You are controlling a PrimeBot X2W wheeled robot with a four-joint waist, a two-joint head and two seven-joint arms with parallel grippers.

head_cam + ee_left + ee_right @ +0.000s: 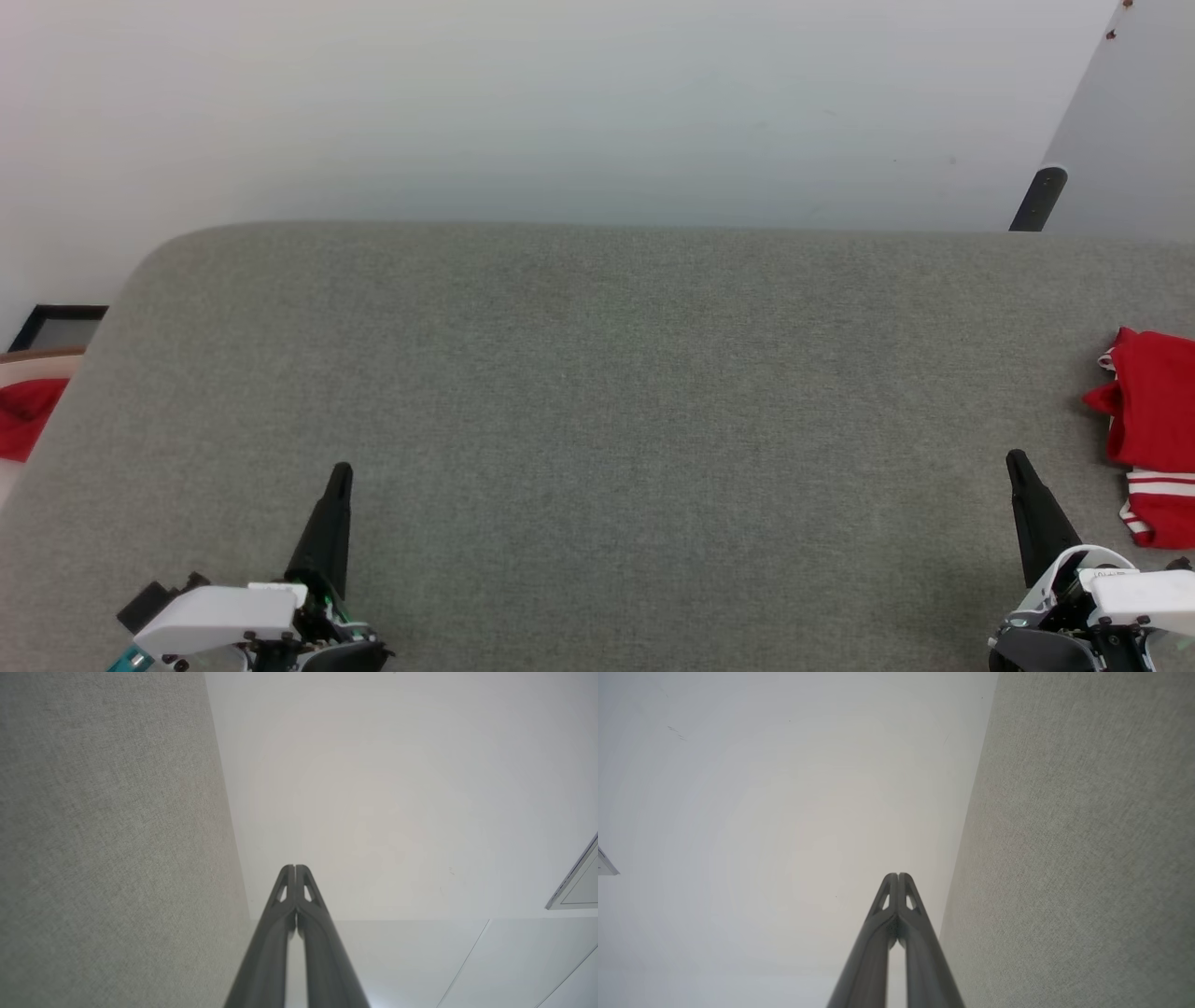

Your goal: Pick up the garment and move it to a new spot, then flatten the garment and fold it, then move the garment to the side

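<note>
Nearest the head camera, the left gripper (341, 469) and the right gripper (1016, 459) rest low over the near part of the grey desk (597, 392), one at each lower corner of that view. Both point away from the robot, jaws clenched tip to tip with nothing between them; each wrist view shows its two dark fingers pressed together. The garment (1153, 420) lies on the desk at the far right, a compact red bundle with striped trim, cut off by the picture's edge so its full spread is hidden. It sits just to the right of the right gripper and slightly ahead of its tip, and its visible length runs roughly near-to-far. The left gripper is well apart from it, across the desk. Any reach for it looks like the right arm's job, with the jaws parted first. A small red cloth scrap (28, 420) lies beyond the desk's left edge.
</note>
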